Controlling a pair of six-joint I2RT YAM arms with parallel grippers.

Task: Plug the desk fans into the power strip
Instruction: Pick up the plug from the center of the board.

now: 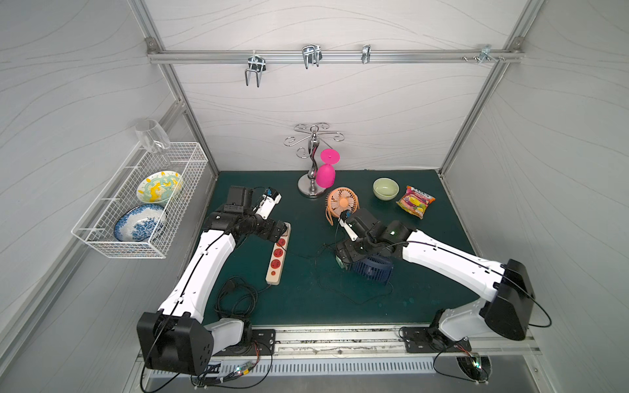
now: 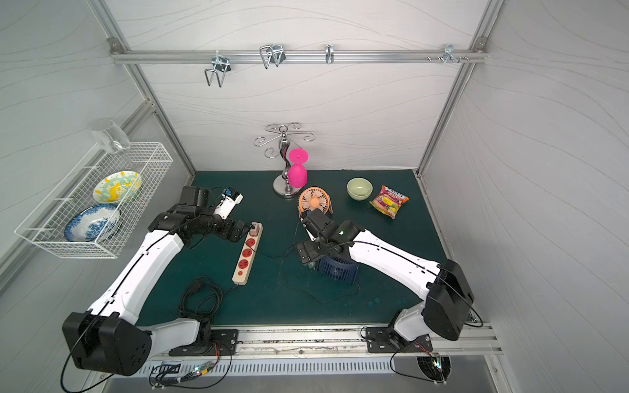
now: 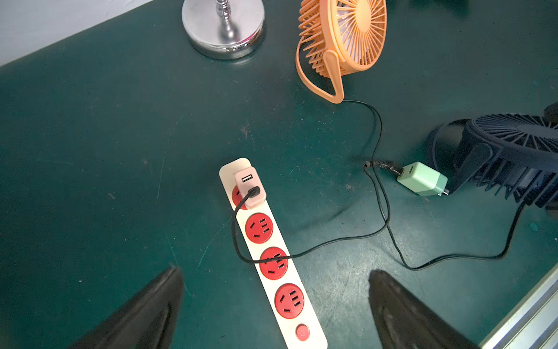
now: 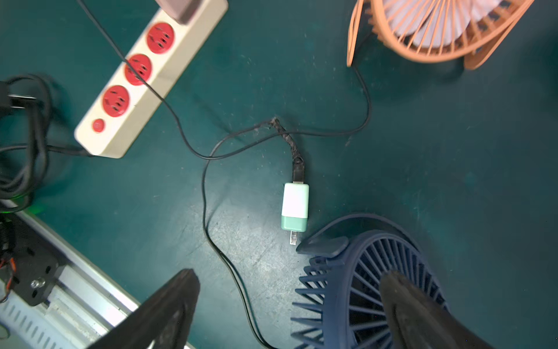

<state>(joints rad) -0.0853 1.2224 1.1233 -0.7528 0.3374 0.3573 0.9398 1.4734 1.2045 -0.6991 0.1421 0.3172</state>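
flat cream power strip [image 3: 267, 245]; orange fan [image 3: 344, 36]'s pink adapter [image 3: 244, 188] in end socket [image 3: 236, 197]

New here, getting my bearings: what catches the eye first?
A pink glass hangs upside down on the chrome stand at the back of the mat. On the power strip, red sockets stand out, a pink adapter in the end one; a green adapter lies unplugged beside the blue fan.

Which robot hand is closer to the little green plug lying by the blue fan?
Right. The right gripper hovers open just above the green plug, beside the blue fan. The left gripper, open too, is over the power strip, farther away.
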